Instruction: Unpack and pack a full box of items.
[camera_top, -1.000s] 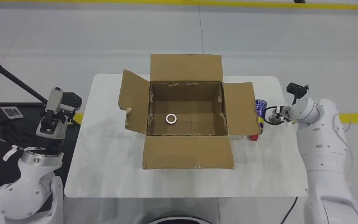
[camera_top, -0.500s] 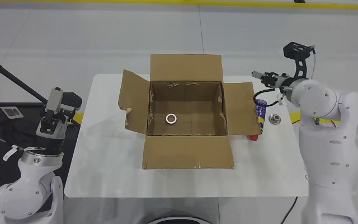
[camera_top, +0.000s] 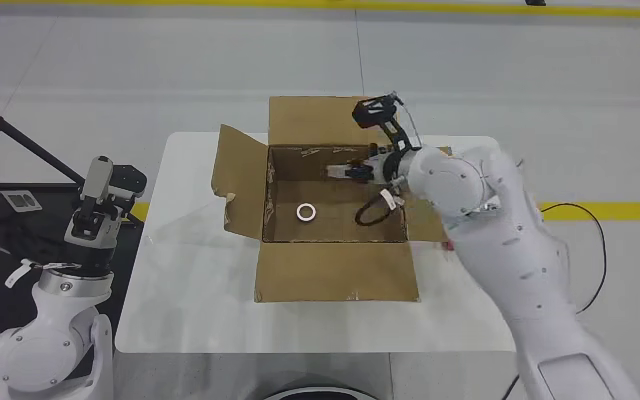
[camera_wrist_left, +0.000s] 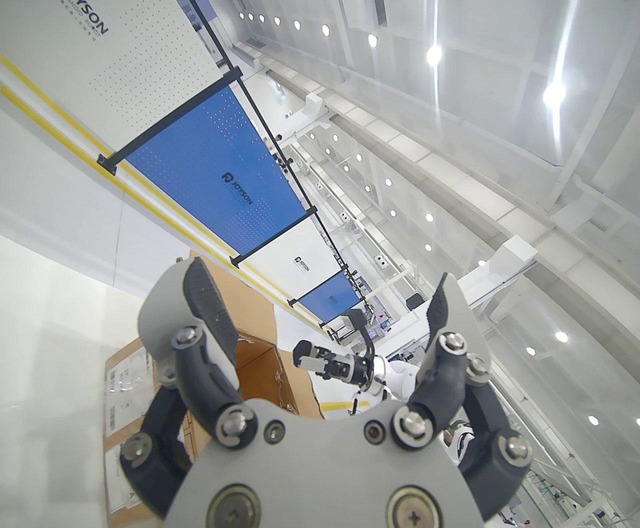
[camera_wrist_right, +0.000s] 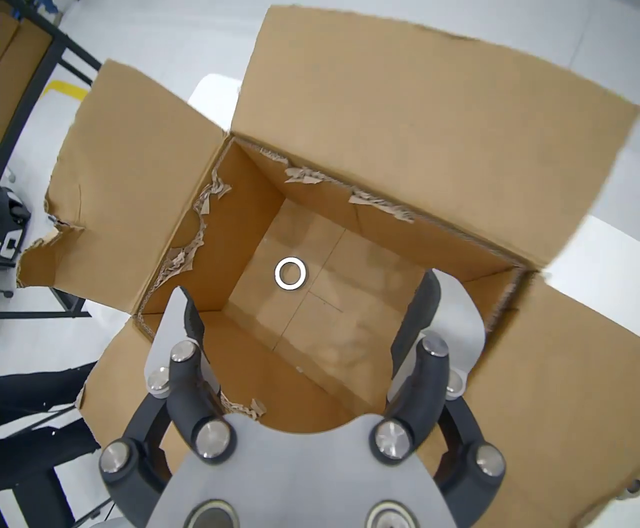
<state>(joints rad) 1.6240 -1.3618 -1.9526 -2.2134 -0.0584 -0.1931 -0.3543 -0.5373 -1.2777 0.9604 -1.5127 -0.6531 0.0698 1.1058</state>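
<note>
Hovering over the open box (camera_top: 335, 272) on the tabletop (camera_top: 185, 300), top view: right jaws, stationed to reach the sole item seen inside, a white ring (camera_top: 306, 211) lying on the box floor. Left wrist view: left jaws wide, empty, tilted upward, evidently parked aside. Right wrist view: right jaws wide, empty, above the ring, apparently readied for descent.

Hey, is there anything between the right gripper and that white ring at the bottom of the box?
Nothing visible. The right gripper hangs open over the mouth of the box, the flaps are folded outward, and the white ring lies alone on the bare floor below it.
</note>
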